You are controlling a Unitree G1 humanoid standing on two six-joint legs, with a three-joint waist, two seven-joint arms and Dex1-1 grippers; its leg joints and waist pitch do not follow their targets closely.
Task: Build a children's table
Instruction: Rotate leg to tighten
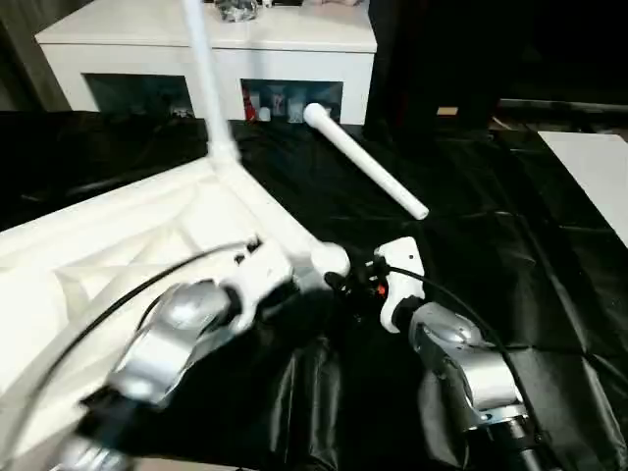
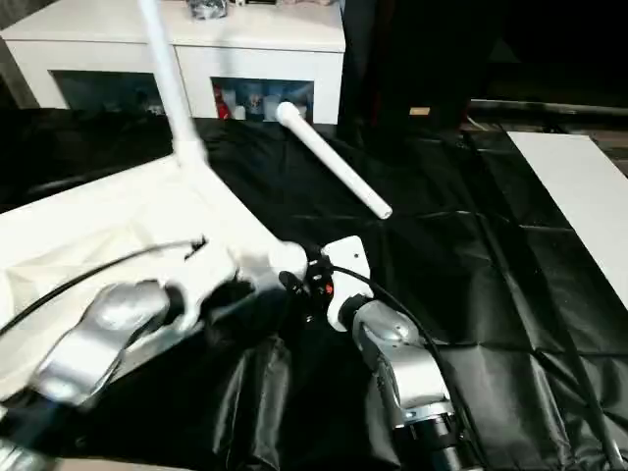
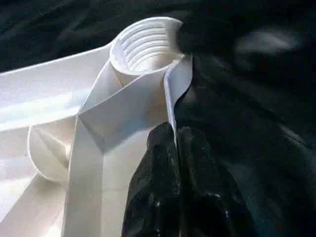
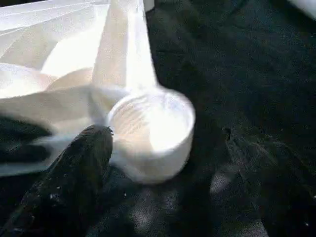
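The children's table top (image 1: 118,245) lies upside down on the black sheet, ribbed underside up. One white leg (image 1: 204,69) stands upright in its far corner. A second leg (image 1: 363,162) lies loose on the sheet beyond it. The near corner's threaded socket (image 3: 145,47) is empty. My left gripper (image 3: 175,138) is shut on the table top's thin rim wall just left of that socket. From the other side my right gripper (image 4: 165,136) stands open, one finger on each side of the socket (image 4: 153,128).
A white cabinet (image 1: 211,49) with dark glass doors stands at the back. A white board (image 1: 594,167) lies at the right edge. The crumpled black sheet (image 1: 471,245) covers the work surface.
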